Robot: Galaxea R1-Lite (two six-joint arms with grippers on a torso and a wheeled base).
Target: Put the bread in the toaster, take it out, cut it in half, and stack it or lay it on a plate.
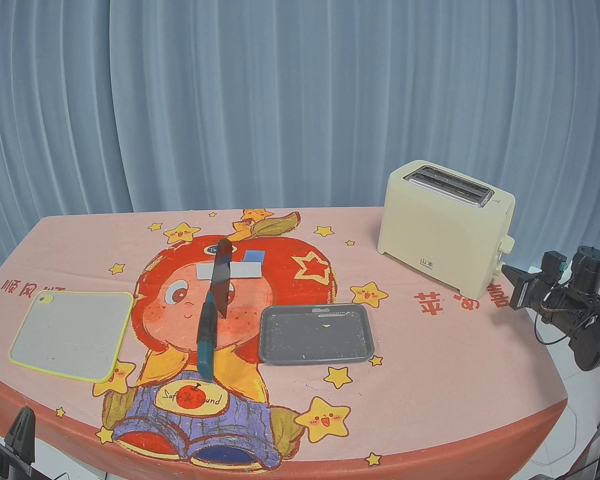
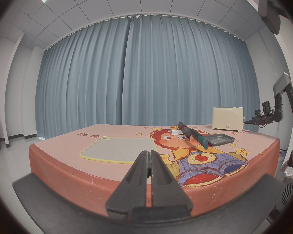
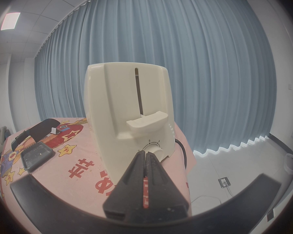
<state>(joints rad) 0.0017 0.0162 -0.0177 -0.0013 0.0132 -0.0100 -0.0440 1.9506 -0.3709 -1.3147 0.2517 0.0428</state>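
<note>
Head view: the table (image 1: 447, 368) had a pink cartoon cloth. The toaster (image 1: 447, 227) stood at the far right, slots up; couldn't tell if any bread was in them. The grey tray (image 1: 293, 338) lay mid-table with a small crumb in it. The knife (image 1: 213, 308) was just left of the tray, teal handle end down on the cloth and dark blade propped up on a white stand (image 1: 237, 269). The cutting board (image 1: 70, 333) lay flat at the left, well apart from the knife. The right gripper (image 1: 510, 275) hung off the table's right edge, tip aimed at the toaster's lever end, near it but with a gap. The left gripper (image 1: 21, 425) sat low off the near-left corner.

Left wrist view: left gripper (image 2: 149, 153) fingers were pressed together, nothing between them. It sat just off the near table edge, above the height of the top, facing the cutting board (image 2: 120, 148). Beyond that were the tilted knife (image 2: 192, 135), the tray (image 2: 221, 138) and the toaster (image 2: 228, 118), with the right gripper (image 2: 249, 122) just off the toaster's end.

Right wrist view: right gripper (image 3: 146, 156) fingers were closed, holding nothing. It pointed at the toaster (image 3: 114, 114) end face, low by the dial (image 3: 153, 150). The lever (image 3: 147, 123) sat at the bottom of its slot. A black cord (image 3: 182, 148) ran out behind the toaster. The tray (image 3: 35, 155) and knife blade (image 3: 35, 132) were farther along the table.
</note>
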